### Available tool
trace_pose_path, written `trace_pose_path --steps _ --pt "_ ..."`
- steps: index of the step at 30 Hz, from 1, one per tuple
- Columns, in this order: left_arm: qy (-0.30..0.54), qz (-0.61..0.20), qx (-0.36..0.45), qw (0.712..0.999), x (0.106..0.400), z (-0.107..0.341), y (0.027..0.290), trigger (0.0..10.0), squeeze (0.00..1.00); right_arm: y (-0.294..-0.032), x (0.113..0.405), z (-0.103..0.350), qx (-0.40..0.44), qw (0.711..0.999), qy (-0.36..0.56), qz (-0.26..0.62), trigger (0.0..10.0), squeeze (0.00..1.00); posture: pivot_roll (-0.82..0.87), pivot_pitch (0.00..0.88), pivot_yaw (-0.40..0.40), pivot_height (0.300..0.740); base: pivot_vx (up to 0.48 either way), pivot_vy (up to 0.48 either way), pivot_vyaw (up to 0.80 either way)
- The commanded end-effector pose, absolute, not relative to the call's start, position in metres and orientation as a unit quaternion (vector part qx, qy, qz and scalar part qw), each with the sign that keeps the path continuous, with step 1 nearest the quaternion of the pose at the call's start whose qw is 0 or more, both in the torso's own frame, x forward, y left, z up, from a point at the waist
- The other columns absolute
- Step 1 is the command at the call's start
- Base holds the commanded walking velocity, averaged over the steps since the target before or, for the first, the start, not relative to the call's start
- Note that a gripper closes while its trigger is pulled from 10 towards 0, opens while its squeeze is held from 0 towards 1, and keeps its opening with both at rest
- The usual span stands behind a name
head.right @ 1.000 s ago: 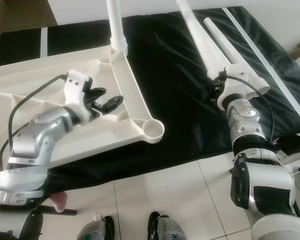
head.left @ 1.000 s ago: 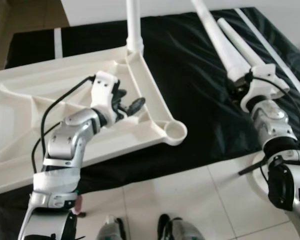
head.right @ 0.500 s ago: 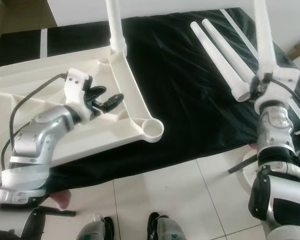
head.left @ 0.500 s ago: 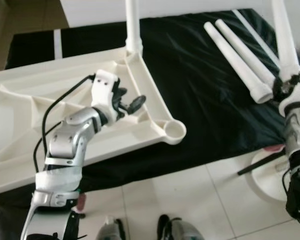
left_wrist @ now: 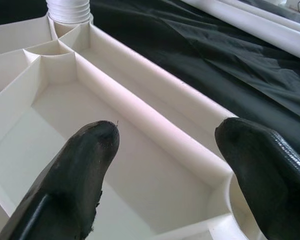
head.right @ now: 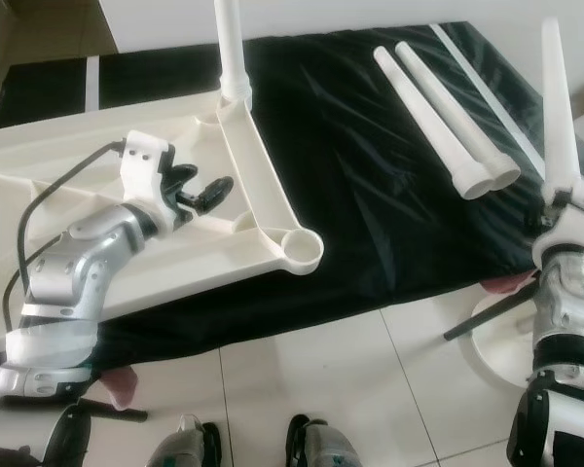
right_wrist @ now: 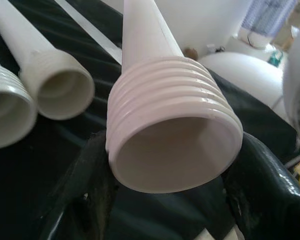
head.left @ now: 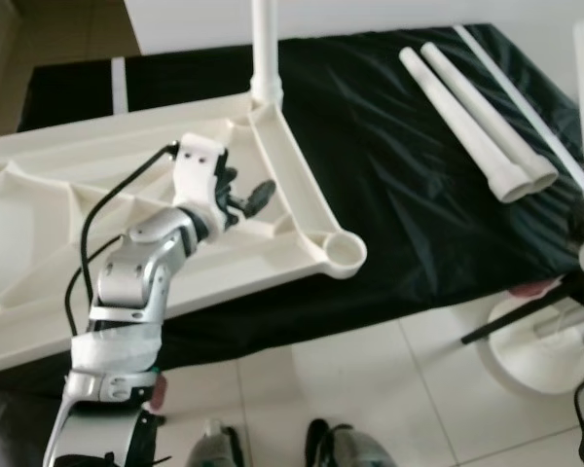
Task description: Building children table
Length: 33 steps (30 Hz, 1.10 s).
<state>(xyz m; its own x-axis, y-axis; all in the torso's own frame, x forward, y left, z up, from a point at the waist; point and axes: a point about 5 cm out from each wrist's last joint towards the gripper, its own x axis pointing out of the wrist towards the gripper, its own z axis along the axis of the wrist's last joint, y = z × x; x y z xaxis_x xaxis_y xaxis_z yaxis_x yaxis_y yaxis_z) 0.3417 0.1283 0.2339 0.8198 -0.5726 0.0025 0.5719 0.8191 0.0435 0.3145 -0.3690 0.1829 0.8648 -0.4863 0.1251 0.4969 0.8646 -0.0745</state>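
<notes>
At the right edge of the head views: the right gripper is clamped on a white table leg, which is held closer to level with its tapered tip pointing away from the robot.
Grip point: the two black fingers pinch the leg on either side of its ribbed, threaded open end, as the right wrist view shows.
Centre-left of the frame: the upturned white tabletop lies underside up, partly on a black cloth, with moulded ribs dividing it into bays.
Upper centre: one fitted leg rises from the far corner socket.
Lower centre: the near corner socket is open and unfilled, well apart from the held leg.
Upper right: two spare legs lie side by side on the cloth, threaded ends toward the robot.
Left gripper: fingers spread apart, holding nothing, poised over a ribbed bay of the tabletop just inside its long rail.
Handling, judged: the leg is hollow moulded plastic, so probably light and stiff; its smooth taper looks slippery, while the thread ridges give the fingers purchase.
Hold, judged: keeping the grip close to the threaded end should limit sway of the long tip, though the fingers may need to sit above the threads for screwing in.
Risk, judged: a tilted entry could cross the threads.
</notes>
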Motion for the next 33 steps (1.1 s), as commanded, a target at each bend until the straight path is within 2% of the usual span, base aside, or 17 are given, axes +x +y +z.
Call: trace_pose_path --steps 1,8,15,24,33 --pt "0.001 -0.298 0.021 0.954 0.341 0.229 0.13 10.0 0.0 -0.376 0.309 0.179 -0.044 0.962 -0.042 -0.265 10.0 0.0 0.0 0.157 -0.072 0.74 0.0 0.0 0.0" --pt "0.003 -0.301 0.027 0.953 0.34 0.23 0.131 10.0 0.0 -0.373 0.307 0.162 -0.032 0.97 -0.003 -0.241 10.0 0.0 0.0 0.167 -0.064 0.74 0.0 0.0 0.0" --pt "0.005 -0.299 0.028 0.954 0.338 0.23 0.133 10.0 0.0 -0.359 0.314 0.151 -0.041 0.985 0.035 -0.161 10.0 0.0 0.01 0.183 -0.063 0.74 0.0 0.0 0.0" --pt "0.007 -0.296 0.028 0.955 0.337 0.23 0.135 10.0 0.0 -0.348 0.319 0.148 -0.065 0.992 0.055 -0.091 10.0 0.0 0.02 0.195 -0.062 0.74 0.0 0.0 0.0" --pt "0.008 -0.295 0.027 0.955 0.337 0.23 0.135 10.0 0.0 -0.343 0.319 0.148 -0.074 0.994 0.053 -0.065 10.0 0.0 0.02 0.194 -0.059 0.74 0.0 0.0 0.0"
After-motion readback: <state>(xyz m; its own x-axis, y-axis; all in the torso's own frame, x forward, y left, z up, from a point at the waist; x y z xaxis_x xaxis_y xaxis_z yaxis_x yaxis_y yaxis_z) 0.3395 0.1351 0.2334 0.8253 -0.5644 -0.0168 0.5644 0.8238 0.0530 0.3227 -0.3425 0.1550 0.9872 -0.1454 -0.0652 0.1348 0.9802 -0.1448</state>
